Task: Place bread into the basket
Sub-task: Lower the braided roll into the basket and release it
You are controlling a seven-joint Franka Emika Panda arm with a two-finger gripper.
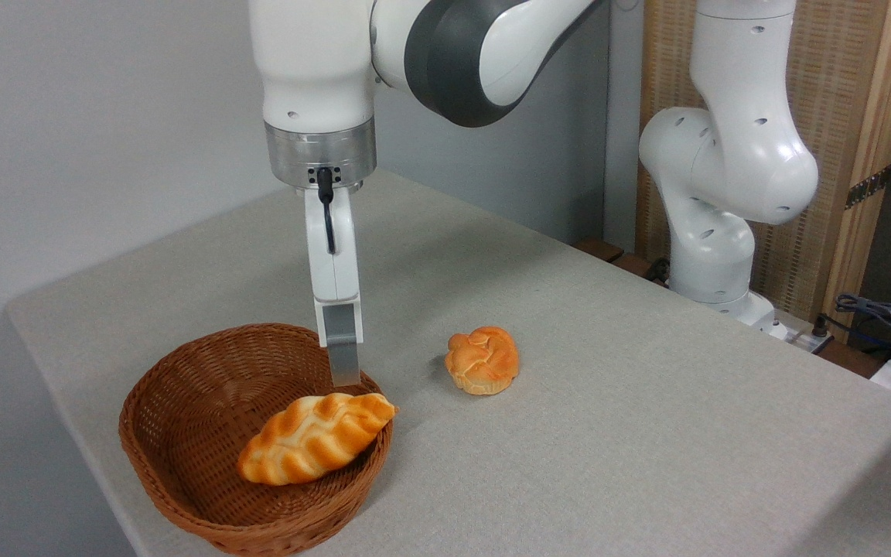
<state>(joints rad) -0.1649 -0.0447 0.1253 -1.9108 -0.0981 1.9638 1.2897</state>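
Setting: grey table w/ pale wall behind; wood-and-mesh panel at back right
Bread: long ridged loaf lying in basket, tilted; right tip resting on rim, left end lower inside
Basket: oval brown wicker, near table's front-left corner
Gripper: pointing down, just above bread's right end; seen edge-on so only one finger shows; open or closed can't tell; not touching bread
Bun: small knotted, on table right of basket, apart from it
Arm: white, base at back right
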